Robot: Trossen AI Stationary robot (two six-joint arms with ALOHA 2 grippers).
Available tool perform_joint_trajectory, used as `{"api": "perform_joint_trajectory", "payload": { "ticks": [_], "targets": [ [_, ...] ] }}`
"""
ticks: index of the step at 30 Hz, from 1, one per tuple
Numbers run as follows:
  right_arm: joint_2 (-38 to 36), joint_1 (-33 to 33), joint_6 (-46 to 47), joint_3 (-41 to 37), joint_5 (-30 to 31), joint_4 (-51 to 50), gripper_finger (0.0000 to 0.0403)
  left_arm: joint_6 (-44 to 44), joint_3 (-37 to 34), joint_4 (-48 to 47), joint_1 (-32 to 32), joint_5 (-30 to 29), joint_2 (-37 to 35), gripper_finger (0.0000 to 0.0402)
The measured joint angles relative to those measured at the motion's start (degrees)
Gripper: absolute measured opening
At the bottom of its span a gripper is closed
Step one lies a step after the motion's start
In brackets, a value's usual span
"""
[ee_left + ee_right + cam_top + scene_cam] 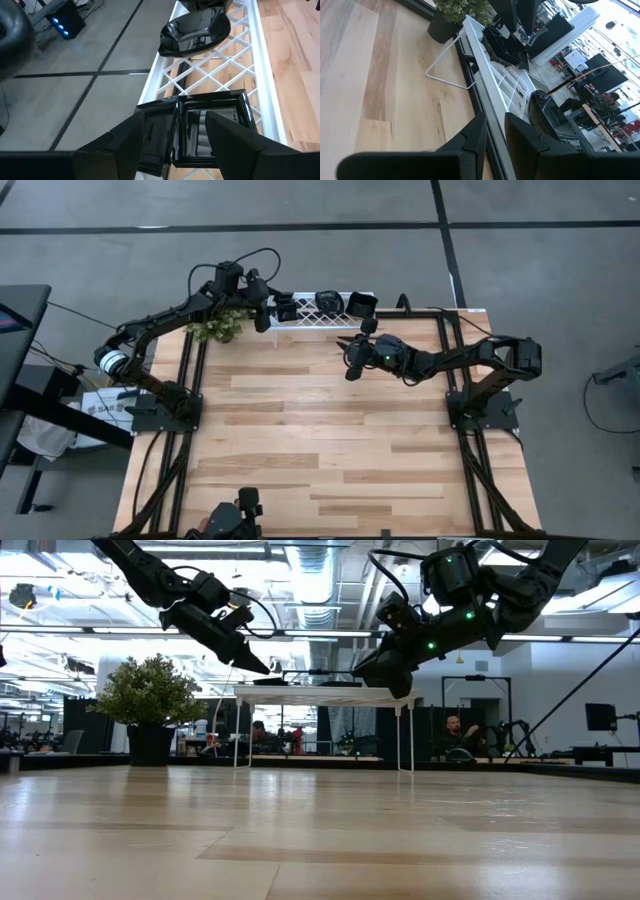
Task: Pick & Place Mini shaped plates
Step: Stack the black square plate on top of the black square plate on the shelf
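Observation:
Glossy black mini plates sit on the white lattice rack [310, 320] at the table's far edge: square ones [212, 127] [285, 308] at its left end, a rounded one [195, 32] [328, 302] and another [360, 304] farther right. My left gripper [190, 112] [265, 315] is open and hovers just above the square plates, one finger over each of two neighbouring dishes. My right gripper [496, 117] [348, 345] hangs by the rack's near rail [485, 85], pointing along it, fingers only narrowly apart and holding nothing.
A small potted plant [215, 328] [150, 705] stands at the rack's left end, under my left arm. The rack stands on thin wire legs [440, 65]. The wooden table [320, 440] stretches toward the near edge. People sit in the room beyond [455, 730].

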Motion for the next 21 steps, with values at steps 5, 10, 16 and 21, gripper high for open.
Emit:
{"api": "perform_joint_trajectory", "payload": {
  "ticks": [5, 10, 16, 21],
  "targets": [
    [0.00, 0.00, 0.00, 0.00, -0.02, 0.00, 0.0065, 0.30, 0.00, -0.01, 0.00, -0.09, 0.00, 0.0214],
    [0.00, 0.01, 0.00, -0.02, -0.02, 0.00, 0.0065, 0.29, 0.00, -0.01, -0.17, -0.09, 0.00, 0.0214],
    [0.00, 0.02, 0.00, 0.00, -0.02, 0.00, 0.0065, 0.34, 0.00, 0.01, -0.69, -0.10, 1.93, 0.0214],
    [0.00, 0.00, 0.00, -0.02, -0.02, 0.00, 0.0065, 0.76, -0.02, 1.00, -0.68, -0.72, 2.29, 0.0214]
  ]
}}
